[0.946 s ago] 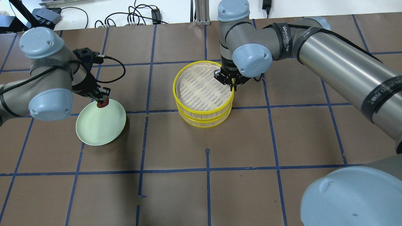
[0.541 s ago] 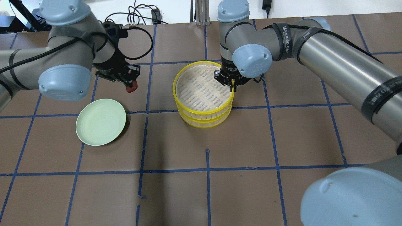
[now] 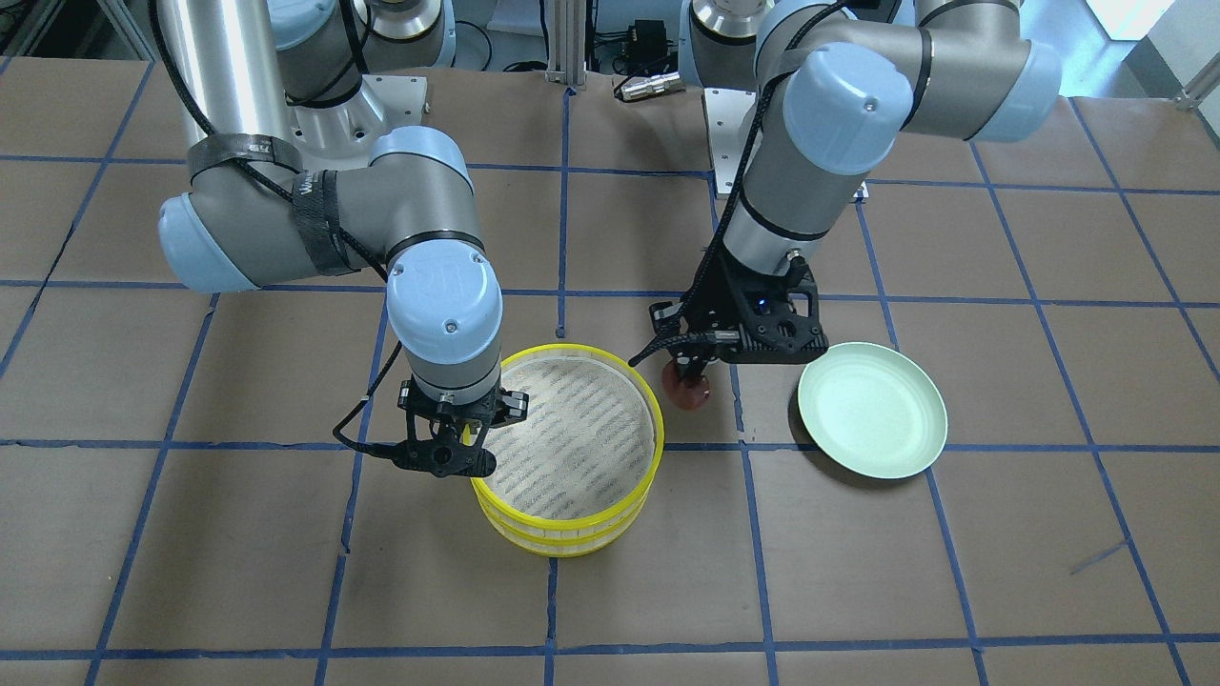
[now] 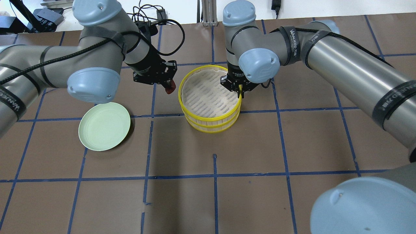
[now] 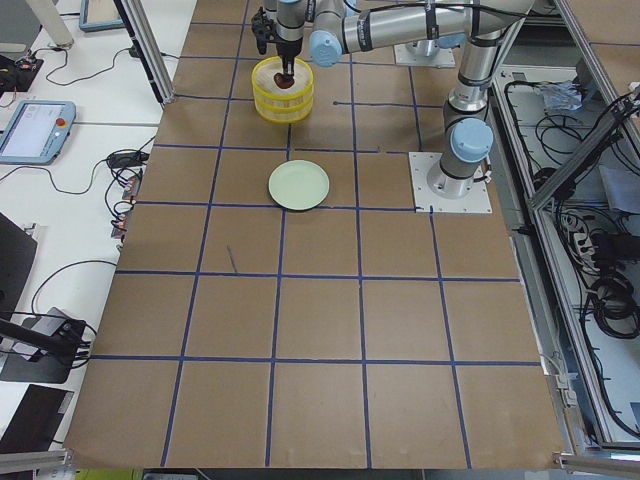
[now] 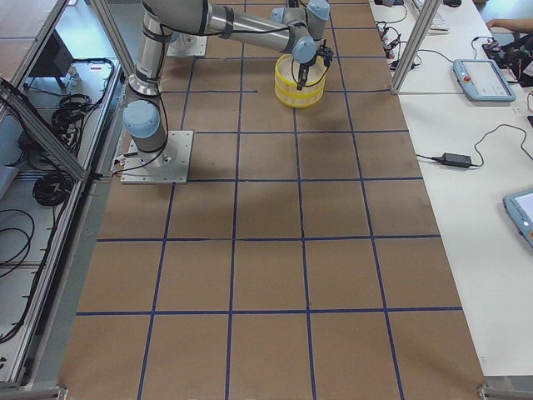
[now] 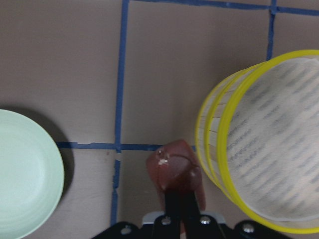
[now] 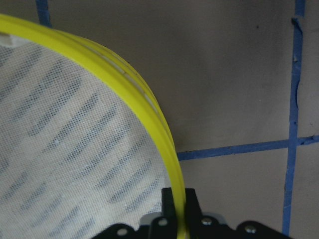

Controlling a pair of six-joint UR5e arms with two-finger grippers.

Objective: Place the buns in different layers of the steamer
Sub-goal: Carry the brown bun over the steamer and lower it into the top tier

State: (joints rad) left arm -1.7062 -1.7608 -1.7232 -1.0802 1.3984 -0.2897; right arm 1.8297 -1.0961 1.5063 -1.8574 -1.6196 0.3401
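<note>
The steamer (image 4: 208, 117) is a stack of yellow-rimmed trays at the table's middle; its top tray shows a bare woven bottom. My right gripper (image 4: 240, 92) is shut on the top tray's rim (image 8: 149, 114) on its right side. My left gripper (image 4: 168, 85) is shut on the reddish-brown bun (image 7: 174, 172) and holds it above the table, just left of the steamer (image 7: 219, 124). In the front view the bun (image 3: 686, 391) hangs between the steamer (image 3: 572, 519) and the plate. The white bun is out of view.
A pale green plate (image 4: 104, 130) lies empty on the table to the left of the steamer; it also shows in the front view (image 3: 872, 410). Blue tape lines grid the brown table. Cables lie along the far edge.
My left gripper lifted the brown bun off the plate and carried it right, to beside the steamer. My right gripper stayed shut on the rim and barely shifted.
</note>
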